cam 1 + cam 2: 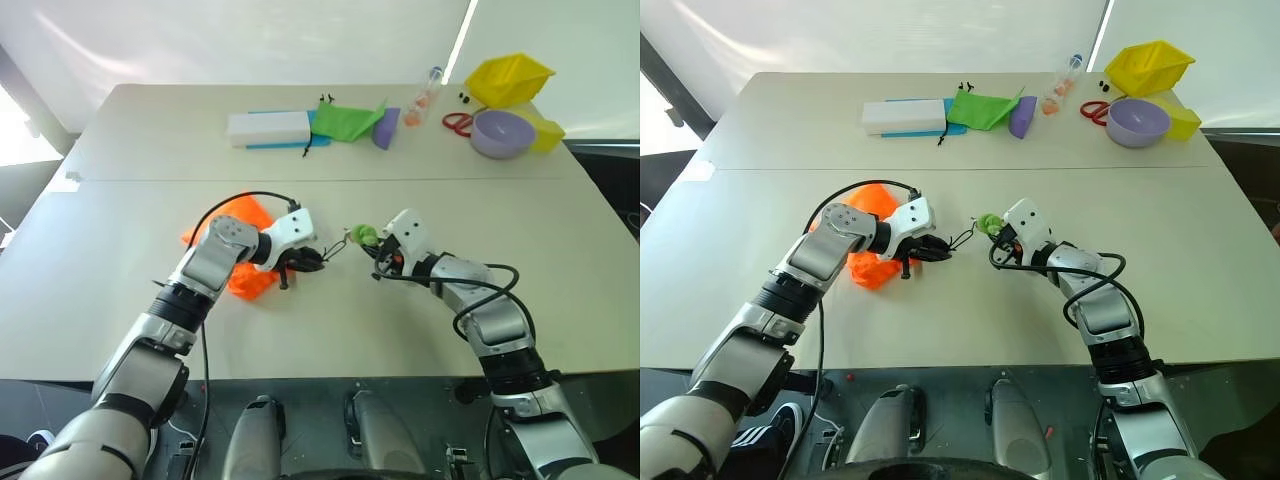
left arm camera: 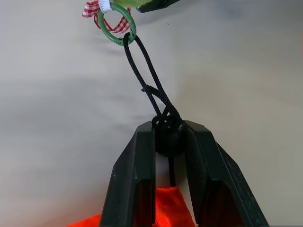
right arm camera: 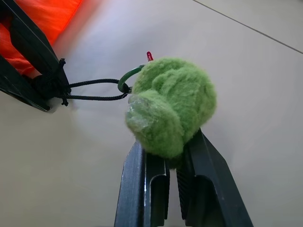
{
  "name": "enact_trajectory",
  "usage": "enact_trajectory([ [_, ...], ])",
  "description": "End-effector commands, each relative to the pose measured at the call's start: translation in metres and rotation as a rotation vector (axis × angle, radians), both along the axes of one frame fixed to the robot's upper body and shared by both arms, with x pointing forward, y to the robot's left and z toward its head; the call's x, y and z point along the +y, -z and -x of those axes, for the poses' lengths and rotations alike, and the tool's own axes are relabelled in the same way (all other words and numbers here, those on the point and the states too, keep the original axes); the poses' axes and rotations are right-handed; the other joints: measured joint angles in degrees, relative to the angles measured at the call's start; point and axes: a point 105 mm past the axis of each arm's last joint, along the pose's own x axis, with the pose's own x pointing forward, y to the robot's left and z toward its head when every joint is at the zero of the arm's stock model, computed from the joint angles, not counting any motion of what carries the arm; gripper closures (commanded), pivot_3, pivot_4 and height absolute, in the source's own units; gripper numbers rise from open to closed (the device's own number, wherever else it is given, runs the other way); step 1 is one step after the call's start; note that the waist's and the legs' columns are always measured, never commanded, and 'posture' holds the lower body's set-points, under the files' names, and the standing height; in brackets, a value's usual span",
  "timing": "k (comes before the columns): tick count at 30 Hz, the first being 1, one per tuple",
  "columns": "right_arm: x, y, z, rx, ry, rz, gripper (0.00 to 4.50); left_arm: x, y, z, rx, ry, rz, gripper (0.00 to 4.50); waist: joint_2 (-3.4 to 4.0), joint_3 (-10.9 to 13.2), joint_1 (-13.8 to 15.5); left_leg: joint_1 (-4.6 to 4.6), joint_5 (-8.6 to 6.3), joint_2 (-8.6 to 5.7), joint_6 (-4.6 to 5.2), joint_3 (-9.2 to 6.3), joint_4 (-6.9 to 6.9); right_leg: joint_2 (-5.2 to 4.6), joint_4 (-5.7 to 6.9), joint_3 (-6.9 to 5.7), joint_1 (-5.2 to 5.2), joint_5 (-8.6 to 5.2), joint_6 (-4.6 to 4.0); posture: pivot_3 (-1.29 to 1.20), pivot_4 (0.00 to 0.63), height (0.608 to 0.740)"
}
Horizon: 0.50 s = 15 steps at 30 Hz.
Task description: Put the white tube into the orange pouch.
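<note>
Left wrist view: left gripper [image 2: 169, 142] clamped on the black knot [image 2: 165, 124] of the cord [image 2: 147, 71] at the neck of the orange pouch [image 1: 240, 255], which lies on the table [image 1: 330, 320]. Cord runs taut to a green ring [image 2: 116, 26]. Right gripper [image 3: 171, 163], fingers pressed together, pinches a green fuzzy ball [image 3: 170, 105] beside that ring. Far edge of the table: white box [image 1: 268, 128], green pouch [image 1: 345, 121], purple bowl [image 1: 501, 133]; white tube cannot be made out
</note>
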Motion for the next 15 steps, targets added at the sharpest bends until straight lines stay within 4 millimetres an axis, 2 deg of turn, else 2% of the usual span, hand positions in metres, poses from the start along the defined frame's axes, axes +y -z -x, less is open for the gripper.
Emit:
enact_trajectory([
  [1, 0.003, -0.014, -0.002, -0.054, -0.013, -0.006, 4.50, 0.001, -0.002, 0.002, 0.018, -0.002, 0.009, 3.75, 0.00, 0.00, 0.00, 0.00, 0.00, 0.00, 0.00, 0.00, 0.00, 0.00, 0.00, 0.00, 0.00, 0.00, 0.00, 0.00, 0.150, 0.740],
  [9, -0.007, -0.017, -0.010, -0.071, 0.039, -0.003, 4.50, 0.021, -0.007, 0.003, 0.050, -0.024, 0.005, 3.75, 0.00, 0.00, -0.23, 0.01, 0.00, 0.01, 0.00, -0.01, -0.01, 0.01, 0.00, 0.00, 0.00, 0.00, 0.00, 0.00, 0.150, 0.740],
  [15, -0.008, -0.017, -0.013, -0.075, 0.052, 0.002, 4.50, 0.032, -0.009, 0.003, 0.071, -0.043, 0.005, 3.75, 0.00, 0.00, -0.15, 0.01, 0.00, 0.01, 0.00, 0.00, 0.00, 0.00, 0.00, 0.00, 0.00, 0.00, -0.01, 0.00, 0.150, 0.740],
])
